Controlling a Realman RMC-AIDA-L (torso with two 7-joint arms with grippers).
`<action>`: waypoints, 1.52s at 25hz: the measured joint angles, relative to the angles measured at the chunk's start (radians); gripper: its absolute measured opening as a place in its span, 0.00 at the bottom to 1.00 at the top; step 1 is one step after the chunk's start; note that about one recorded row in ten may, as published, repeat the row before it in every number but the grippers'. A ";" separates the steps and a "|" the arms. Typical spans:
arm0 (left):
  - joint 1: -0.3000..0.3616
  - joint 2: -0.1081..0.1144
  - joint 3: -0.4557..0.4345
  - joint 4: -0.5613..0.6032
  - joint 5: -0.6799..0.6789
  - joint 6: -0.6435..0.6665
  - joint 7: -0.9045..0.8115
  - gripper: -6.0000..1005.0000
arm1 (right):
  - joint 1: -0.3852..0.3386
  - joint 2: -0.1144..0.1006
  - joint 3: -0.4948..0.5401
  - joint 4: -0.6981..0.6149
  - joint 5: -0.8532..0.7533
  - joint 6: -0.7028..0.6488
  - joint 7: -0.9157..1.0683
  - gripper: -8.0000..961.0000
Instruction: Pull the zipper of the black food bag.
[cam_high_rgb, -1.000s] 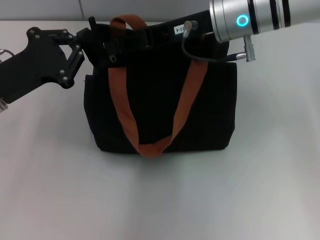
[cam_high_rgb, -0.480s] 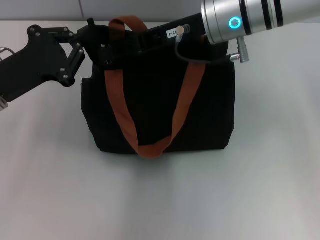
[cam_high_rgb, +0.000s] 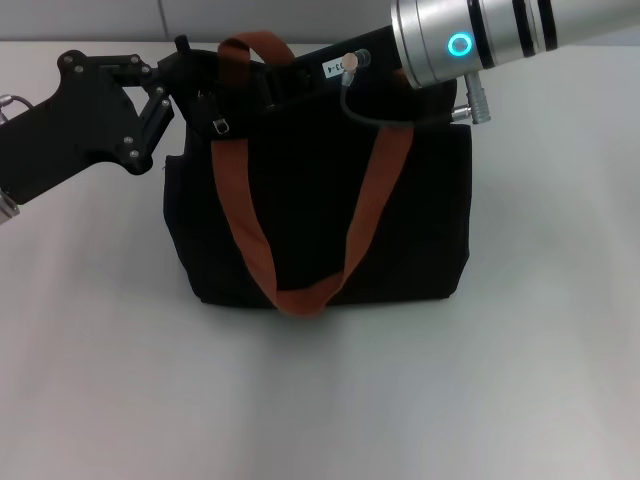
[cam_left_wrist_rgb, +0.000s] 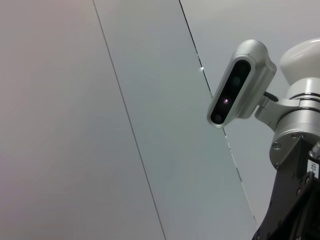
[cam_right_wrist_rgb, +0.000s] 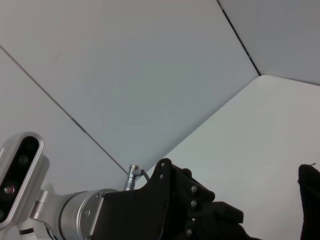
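Observation:
The black food bag (cam_high_rgb: 320, 220) stands upright mid-table, and its rust-orange handles (cam_high_rgb: 245, 215) hang down its front. My left gripper (cam_high_rgb: 185, 65) is pressed against the bag's top left corner. My right gripper (cam_high_rgb: 235, 100) reaches in from the right and lies along the bag's top rim, its black body dark against the fabric. A small silver loop (cam_high_rgb: 222, 126) shows just below it beside the left handle strap. I cannot tell whether that loop is the zipper pull. The zipper track is lost in the black.
White table (cam_high_rgb: 320, 400) surrounds the bag, with a pale wall (cam_high_rgb: 100, 20) behind. The right arm's silver wrist (cam_high_rgb: 470, 40) and a dark cable (cam_high_rgb: 390, 118) overhang the bag's top right. In the right wrist view the left arm's black gripper body (cam_right_wrist_rgb: 165, 210) fills the bottom.
The right arm has slid left along the bag's top rim. The bag's upper left side has shifted slightly left. The left arm has barely moved.

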 joint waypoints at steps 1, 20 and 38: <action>0.000 0.000 0.000 0.000 0.000 0.000 0.000 0.04 | 0.000 0.000 0.000 0.000 0.000 0.000 0.000 0.30; 0.008 0.001 -0.004 0.000 0.000 0.023 -0.007 0.05 | -0.007 -0.003 0.000 -0.002 -0.001 0.004 0.002 0.08; 0.005 -0.002 -0.004 -0.008 -0.007 0.036 -0.005 0.05 | 0.011 0.000 -0.013 0.004 -0.003 0.017 0.012 0.03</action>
